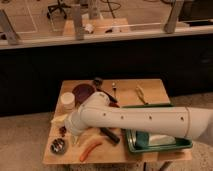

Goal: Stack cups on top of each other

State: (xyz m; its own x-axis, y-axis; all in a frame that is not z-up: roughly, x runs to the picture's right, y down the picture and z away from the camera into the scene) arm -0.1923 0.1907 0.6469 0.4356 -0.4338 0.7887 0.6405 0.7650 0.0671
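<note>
A small shiny steel cup [58, 146] with a dark inside stands upright near the table's front left corner. My white arm [135, 120] reaches in from the right across the middle of the table. Its end hangs low over the left side, and the gripper [66, 131] sits just above and slightly right of the steel cup, mostly hidden under the arm. A pale shape [59, 120] shows beside the arm's end, and I cannot tell what it is.
A white cylindrical container [67, 100] and a purple bowl [83, 91] stand at the back left. A green tray [157, 144] fills the front right. An orange stick [90, 148] and a black bar [109, 136] lie in front. A banana [141, 94] and a brush [102, 87] lie at the back.
</note>
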